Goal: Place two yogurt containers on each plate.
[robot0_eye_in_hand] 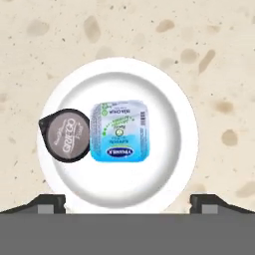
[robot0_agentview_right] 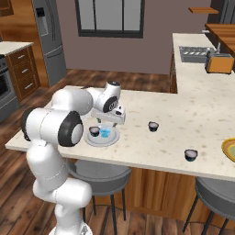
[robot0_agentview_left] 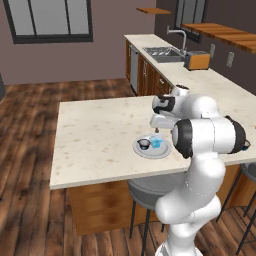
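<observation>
- Grey plate [robot0_eye_in_hand: 169, 99] is filled: blue yogurt cup [robot0_eye_in_hand: 119, 132] and dark Greek cup [robot0_eye_in_hand: 64, 135] touching.
- Jaws spread wide above, holding nothing.
- Two dark cups [robot0_agentview_right: 153, 126] [robot0_agentview_right: 191, 155] wait on the bench [robot0_agentview_right: 193, 114]; the yellow plate [robot0_agentview_right: 229, 149] looks bare.

tabletop [robot0_eye_in_hand: 149, 30]: pale speckled stone look, smooth, matt
grey plate [robot0_eye_in_hand: 174, 124]: smooth, pale, faintly glossy, like glazed ceramic
blue yogurt container [robot0_eye_in_hand: 119, 132]: translucent plastic, a printed foil-like lid is seen on top
dark yogurt container [robot0_eye_in_hand: 64, 135]: dark plastic, matt grey lid with printed lettering
floor [robot0_agentview_left: 30, 150]: wood planks, mid-brown, slight sheen
stool seat [robot0_agentview_right: 98, 172]: grey, smooth, matt
toaster [robot0_agentview_left: 197, 61]: orange, smooth finish
arm [robot0_agentview_left: 205, 135]: white glossy shell, dark matt joints
</observation>
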Robot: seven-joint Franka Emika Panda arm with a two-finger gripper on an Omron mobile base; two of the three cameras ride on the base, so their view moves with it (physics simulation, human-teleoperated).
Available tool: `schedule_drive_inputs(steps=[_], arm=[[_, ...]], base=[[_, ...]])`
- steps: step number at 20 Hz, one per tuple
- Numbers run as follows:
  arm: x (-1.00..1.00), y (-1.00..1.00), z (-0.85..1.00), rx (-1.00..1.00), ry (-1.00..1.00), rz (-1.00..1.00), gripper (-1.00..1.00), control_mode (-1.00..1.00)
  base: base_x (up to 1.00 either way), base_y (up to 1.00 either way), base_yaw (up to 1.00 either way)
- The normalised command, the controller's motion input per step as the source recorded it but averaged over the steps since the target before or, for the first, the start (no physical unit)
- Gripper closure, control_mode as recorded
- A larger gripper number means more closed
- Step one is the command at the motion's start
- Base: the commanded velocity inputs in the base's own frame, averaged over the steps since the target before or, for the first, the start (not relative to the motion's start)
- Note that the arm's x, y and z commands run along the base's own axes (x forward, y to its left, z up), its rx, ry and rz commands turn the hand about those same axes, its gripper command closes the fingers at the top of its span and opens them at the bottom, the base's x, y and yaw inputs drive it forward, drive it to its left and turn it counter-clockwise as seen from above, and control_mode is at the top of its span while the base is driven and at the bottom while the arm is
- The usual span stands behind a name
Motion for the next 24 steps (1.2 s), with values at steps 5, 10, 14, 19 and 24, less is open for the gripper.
schedule_drive_inputs(steps=[5, 10, 14, 19, 24], arm=[[-1.0, -0.19, 0.19, 0.01, 0.06, -0.09, -1.0, -1.0], [-0.78, 0.0, 0.27, 0.0, 0.01, -0.01, -1.0, -1.0], [-0.62, 0.0, 0.13, 0.0, -0.01, 0.01, -1.0, -1.0], [-0.08, 0.0, 0.01, 0.0, -0.03, 0.02, -1.0, -1.0], [0.0, 0.0, 0.0, 0.0, 0.0, 0.0, -1.0, -1.0]], base=[[0.0, 0.0, 0.0], [0.0, 0.0, 0.0], [0.0, 0.0, 0.0], [0.0, 0.0, 0.0], [0.0, 0.0, 0.0]])
